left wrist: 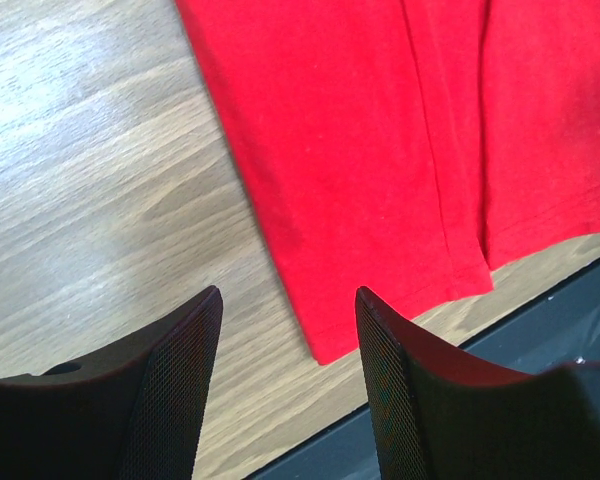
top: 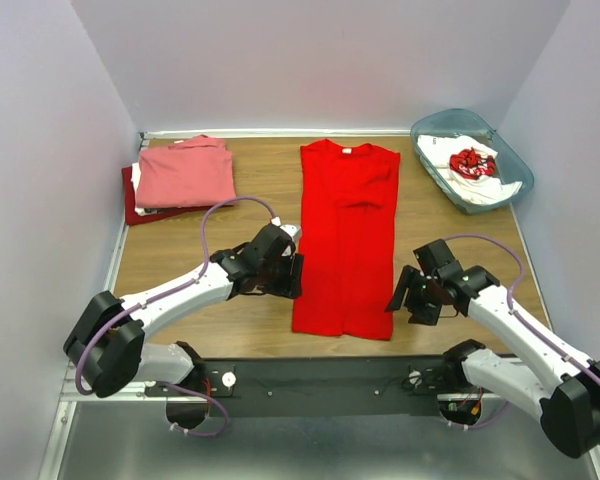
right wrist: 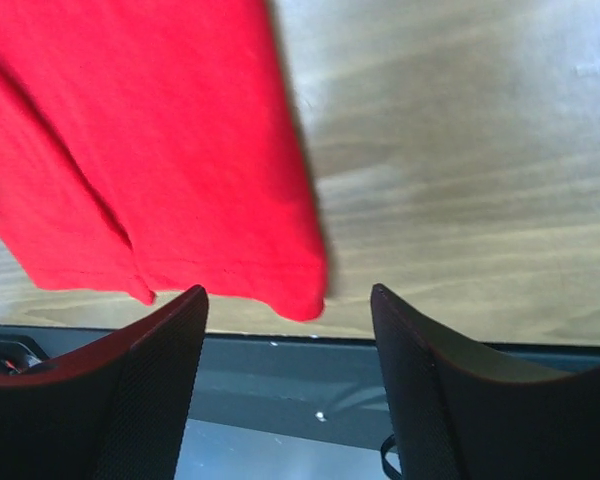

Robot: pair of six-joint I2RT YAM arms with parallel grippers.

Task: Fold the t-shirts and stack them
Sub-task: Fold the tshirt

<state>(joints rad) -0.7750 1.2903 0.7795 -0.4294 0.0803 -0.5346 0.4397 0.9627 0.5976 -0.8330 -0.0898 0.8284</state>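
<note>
Here: teal bin [top: 483, 206] holds white t-shirt [top: 442, 152]; both jaws apart, empty.

Bare table [top: 255, 185] strips passable either side of centre, bright red t-shirt [top: 345, 240] filling the middle, folded shirt stack [top: 185, 175] upper left, teal bin [top: 477, 206] upper right.

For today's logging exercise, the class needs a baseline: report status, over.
Left claw open, empty, near hem's left corner. Right claw open, empty, near right corner. Red t-shirt flat, sides folded in. Nothing blocking.
</note>
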